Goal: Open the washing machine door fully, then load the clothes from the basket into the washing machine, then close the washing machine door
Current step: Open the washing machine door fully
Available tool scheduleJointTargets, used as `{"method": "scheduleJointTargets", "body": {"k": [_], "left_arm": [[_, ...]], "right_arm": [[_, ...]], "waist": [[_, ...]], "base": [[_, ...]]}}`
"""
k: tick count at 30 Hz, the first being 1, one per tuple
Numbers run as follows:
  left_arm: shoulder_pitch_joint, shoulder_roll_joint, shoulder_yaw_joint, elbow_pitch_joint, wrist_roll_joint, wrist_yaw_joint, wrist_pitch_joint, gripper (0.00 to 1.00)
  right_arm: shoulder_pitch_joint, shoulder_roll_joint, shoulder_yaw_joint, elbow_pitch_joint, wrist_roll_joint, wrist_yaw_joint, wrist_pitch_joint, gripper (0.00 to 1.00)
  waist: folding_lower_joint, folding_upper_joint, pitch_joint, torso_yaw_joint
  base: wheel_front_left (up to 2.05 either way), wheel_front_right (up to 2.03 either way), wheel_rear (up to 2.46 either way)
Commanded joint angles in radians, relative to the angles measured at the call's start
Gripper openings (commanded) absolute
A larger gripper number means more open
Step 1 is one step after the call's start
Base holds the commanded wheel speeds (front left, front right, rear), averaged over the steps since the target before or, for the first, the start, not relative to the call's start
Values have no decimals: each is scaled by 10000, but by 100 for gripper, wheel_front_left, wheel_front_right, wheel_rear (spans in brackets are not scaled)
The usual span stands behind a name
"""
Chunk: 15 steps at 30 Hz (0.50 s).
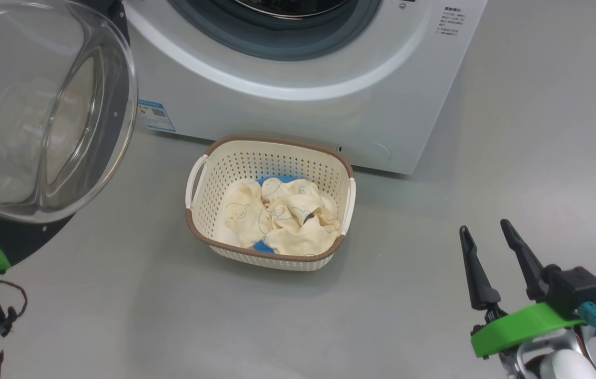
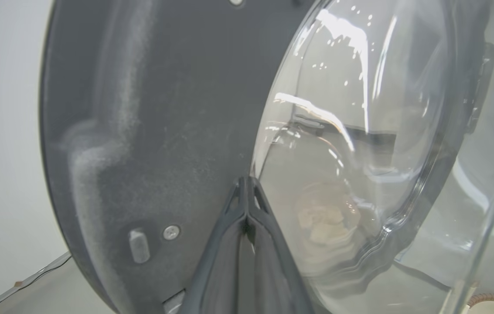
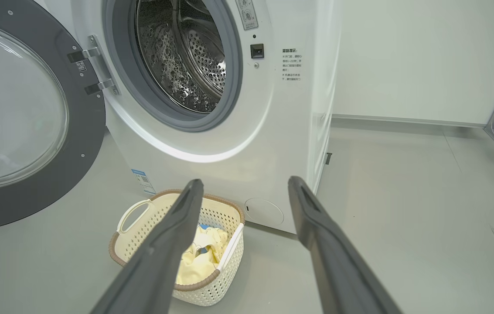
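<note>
washing machine door (image 1: 45, 116) cropped left, washing machine (image 1: 298, 116) top cut off

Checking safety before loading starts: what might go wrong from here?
1. The left gripper, shut, seems to touch the washing machine door at the seam between its dark inner rim and the curved glass; it may slip off.
2. The clothes lie crumpled in the basket; the open right gripper, off to its right, may grab only part.
3. The basket stands on the floor, below the opening of the washing machine, so a garment could drop during the lift.
</note>
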Motion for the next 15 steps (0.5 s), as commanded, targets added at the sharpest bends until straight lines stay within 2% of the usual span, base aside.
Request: {"method": "scheduleJointTargets", "body": {"k": [1, 10, 11, 15], "left_arm": [[-29, 410, 419, -357, 108, 262, -108, 0], [1498, -356, 739, -2349, 436, 273, -108, 0], [1861, -618, 723, -2864, 444, 229, -108, 0], [2565, -986, 593, -3699, 479, 27, -108, 0]], "right_arm": [[-336, -72, 160, -270, 32, -29, -88, 100], [-267, -72, -1, -199, 43, -29, -158, 100], [-236, -72, -15, -189, 26, -29, -169, 100], [-161, -72, 138, -138, -121, -29, -172, 100]], "waist": [[-1, 0, -16, -3], [-1, 0, -272, -22], [-1, 0, -357, -21], [-1, 0, -554, -95]], "base": [[0, 0, 0], [0, 0, 0], [0, 0, 0], [0, 0, 0]]}}
